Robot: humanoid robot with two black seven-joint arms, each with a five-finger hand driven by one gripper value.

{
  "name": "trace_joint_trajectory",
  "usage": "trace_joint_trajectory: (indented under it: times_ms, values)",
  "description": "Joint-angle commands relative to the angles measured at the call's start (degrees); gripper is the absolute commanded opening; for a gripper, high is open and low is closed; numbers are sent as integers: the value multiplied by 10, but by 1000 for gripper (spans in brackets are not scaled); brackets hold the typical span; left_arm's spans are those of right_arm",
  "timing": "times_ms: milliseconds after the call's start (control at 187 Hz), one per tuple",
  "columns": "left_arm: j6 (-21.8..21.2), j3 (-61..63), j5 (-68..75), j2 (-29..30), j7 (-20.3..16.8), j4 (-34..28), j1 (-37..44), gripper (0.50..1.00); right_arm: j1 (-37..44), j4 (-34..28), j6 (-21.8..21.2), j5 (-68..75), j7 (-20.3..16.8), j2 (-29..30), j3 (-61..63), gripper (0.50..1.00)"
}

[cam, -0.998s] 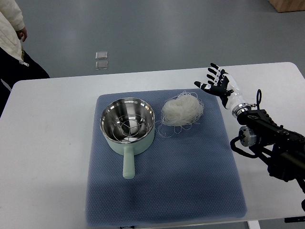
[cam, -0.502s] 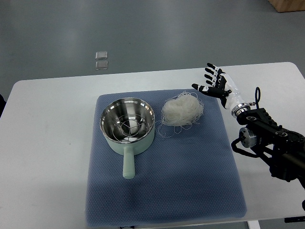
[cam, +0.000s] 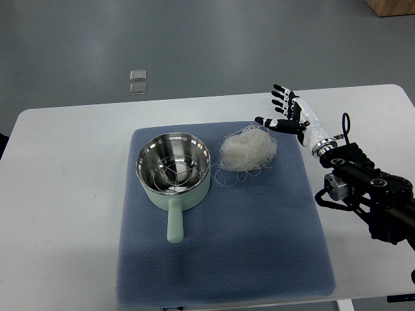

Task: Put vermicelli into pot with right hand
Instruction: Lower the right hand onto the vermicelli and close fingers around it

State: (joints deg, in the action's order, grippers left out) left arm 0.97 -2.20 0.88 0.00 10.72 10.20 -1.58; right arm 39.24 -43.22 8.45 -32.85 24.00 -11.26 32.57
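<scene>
Right hand [cam: 287, 114], fingers spread and empty, now edged leftward to just beside the vermicelli [cam: 246, 149]; grasp likely imminent, pot [cam: 174, 170] waiting left.

The right arm [cam: 363, 191] reaches in from the right edge over the table [cam: 65, 194], its forearm angled up and leftward. The right hand [cam: 287, 114] is raised above the table's far right part, fingers [cam: 279, 96] spread wide, thumb pointing left, holding nothing.
</scene>
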Motion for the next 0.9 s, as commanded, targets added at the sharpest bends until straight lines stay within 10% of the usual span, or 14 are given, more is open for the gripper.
trace_joint_trajectory:
  times_ms: [0,896]
  values:
    - [0,0,0,0,0,0,0,1000,8,0,-5,-30,0,-2,-19,928]
    - [0,-1,0,0,0,0,0,1000,268,-8,-38,-368,106,-72,-438,926]
